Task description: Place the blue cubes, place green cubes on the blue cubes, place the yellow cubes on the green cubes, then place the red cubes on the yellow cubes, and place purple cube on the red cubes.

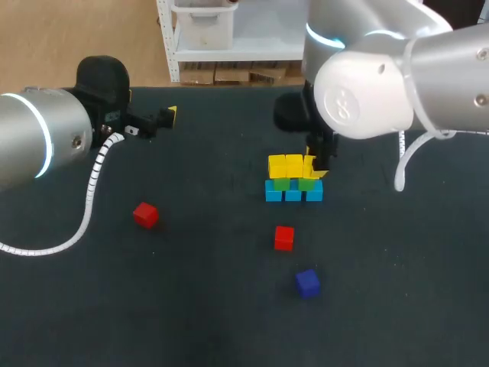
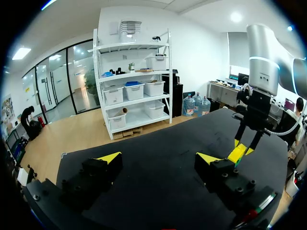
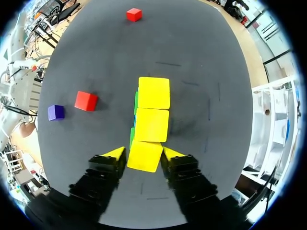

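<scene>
A row of blue cubes (image 1: 293, 194) lies mid-table with green cubes (image 1: 282, 183) on it and yellow cubes (image 1: 286, 165) on top. My right gripper (image 1: 317, 164) hangs over the stack's right end. In the right wrist view its fingers stand close on either side of the third yellow cube (image 3: 145, 155), which sits askew to the other two (image 3: 151, 124); the gripper (image 3: 144, 152) looks just open. One red cube (image 1: 283, 238) and the purple cube (image 1: 307, 282) lie in front of the stack. Another red cube (image 1: 145, 215) lies to the left. My left gripper (image 1: 164, 118) is open and empty at the back left.
The dark table top (image 1: 214, 306) ends at a back edge behind the left gripper (image 2: 160, 158). In the left wrist view my right gripper (image 2: 245, 143) shows over the yellow cube (image 2: 237, 154).
</scene>
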Tool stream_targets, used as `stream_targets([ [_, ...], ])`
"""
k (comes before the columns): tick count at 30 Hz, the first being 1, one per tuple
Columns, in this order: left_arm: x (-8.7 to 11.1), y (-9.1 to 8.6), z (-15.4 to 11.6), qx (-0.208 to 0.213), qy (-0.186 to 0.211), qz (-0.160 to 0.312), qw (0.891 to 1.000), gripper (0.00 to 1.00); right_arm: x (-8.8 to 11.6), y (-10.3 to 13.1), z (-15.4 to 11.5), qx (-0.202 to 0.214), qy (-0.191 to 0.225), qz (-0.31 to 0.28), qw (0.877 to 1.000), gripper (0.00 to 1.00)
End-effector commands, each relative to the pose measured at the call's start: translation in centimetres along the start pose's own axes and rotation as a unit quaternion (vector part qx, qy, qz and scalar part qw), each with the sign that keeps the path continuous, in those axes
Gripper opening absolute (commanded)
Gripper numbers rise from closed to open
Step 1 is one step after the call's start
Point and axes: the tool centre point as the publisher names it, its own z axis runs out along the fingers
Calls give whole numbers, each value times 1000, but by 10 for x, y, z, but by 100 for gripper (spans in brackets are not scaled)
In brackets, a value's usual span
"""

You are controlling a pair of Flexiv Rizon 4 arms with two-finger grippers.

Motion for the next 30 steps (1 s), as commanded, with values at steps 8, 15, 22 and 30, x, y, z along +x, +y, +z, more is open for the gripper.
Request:
stream_targets([
  [8, 2, -2, 0, -5, -4, -1, 1000, 100, 1, 1, 3, 13, 3, 2, 1000, 100],
  [15, 2, -2, 0, -5, -4, -1, 1000, 100, 2, -2, 2, 38, 15, 3, 999, 100],
  [22, 2, -2, 0, -5, -4, -1, 1000, 100, 6, -4, 2, 51, 25, 7, 998, 100],
  [30, 2, -2, 0, -5, -4, -1, 1000, 100, 7, -6, 3, 70, 37, 7, 997, 100],
])
